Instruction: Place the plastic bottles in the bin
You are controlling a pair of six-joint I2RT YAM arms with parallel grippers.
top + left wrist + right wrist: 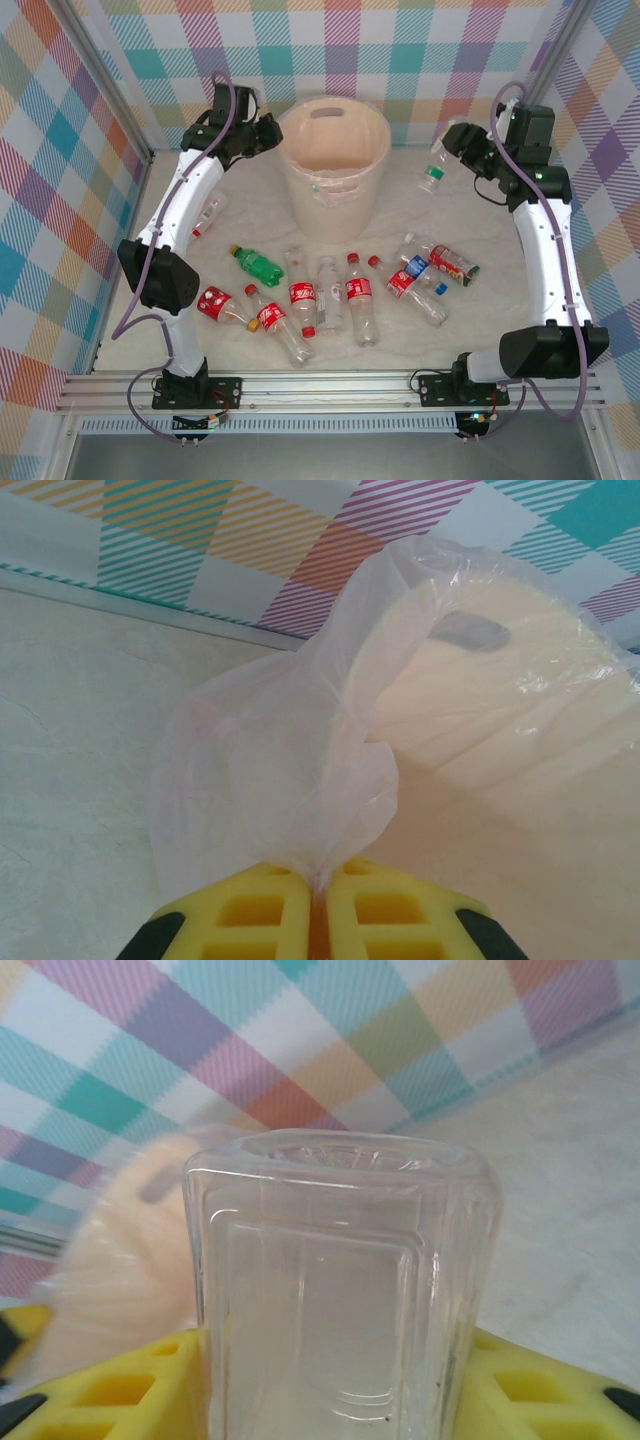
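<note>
The cream bin (333, 165) stands at the back middle of the table. At its left rim my left gripper (268, 135) is shut on the bin's clear liner (280, 770), pinched between the yellow fingers (260, 915). To the right of the bin, my right gripper (452, 150) is shut on a clear, unlabelled plastic bottle (433, 172) with a green cap. The bottle's square body (335, 1290) sits between the yellow fingers (110, 1390). Several more plastic bottles lie in front of the bin, mostly red-labelled (302, 295), one green (258, 263), one blue-labelled (415, 270).
A further bottle (208, 215) lies beside the left arm's forearm. Checked walls close in the table at the back and both sides. The metal rail (330, 385) with both arm bases runs along the near edge.
</note>
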